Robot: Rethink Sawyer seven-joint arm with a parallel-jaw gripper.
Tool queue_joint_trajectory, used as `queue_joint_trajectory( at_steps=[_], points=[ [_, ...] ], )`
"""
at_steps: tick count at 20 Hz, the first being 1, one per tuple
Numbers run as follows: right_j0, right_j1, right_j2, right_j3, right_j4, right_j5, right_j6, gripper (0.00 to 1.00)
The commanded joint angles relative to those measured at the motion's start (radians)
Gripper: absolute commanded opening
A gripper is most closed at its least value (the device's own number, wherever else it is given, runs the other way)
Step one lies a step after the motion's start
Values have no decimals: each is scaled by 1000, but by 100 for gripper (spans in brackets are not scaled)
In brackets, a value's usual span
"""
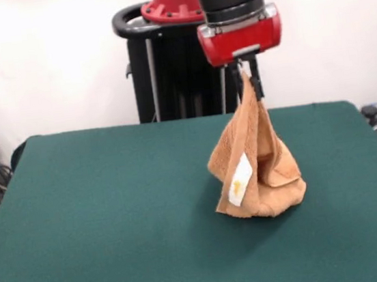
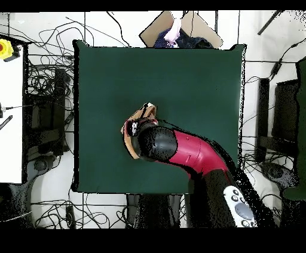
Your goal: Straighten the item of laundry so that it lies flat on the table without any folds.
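Observation:
The orange-tan towel (image 1: 257, 167) hangs in a bunched cone from my gripper (image 1: 248, 75), which is shut on its top corner. Its lower folds rest on the dark green table (image 1: 115, 212), right of the middle. A small white care label (image 1: 240, 179) shows on the front of the hanging cloth. In the overhead view my red and black arm covers most of the towel (image 2: 132, 130); only its edge peeks out left of the arm, near the middle of the table (image 2: 197, 83). The gripper itself is hidden under the arm there.
The black robot pedestal (image 1: 166, 68) stands just behind the table's far edge. Cables (image 2: 48, 89) lie on the floor around the table, and a cardboard box (image 2: 179, 27) sits beyond one edge.

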Motion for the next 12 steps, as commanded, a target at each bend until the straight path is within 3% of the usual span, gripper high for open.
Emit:
queue_joint_trajectory(
  at_steps=[1, 12],
  points=[
    [59, -122, 102, 56, -21, 103, 40, 0],
    [239, -303, -49, 64, 9, 280, 233, 0]
  ],
)
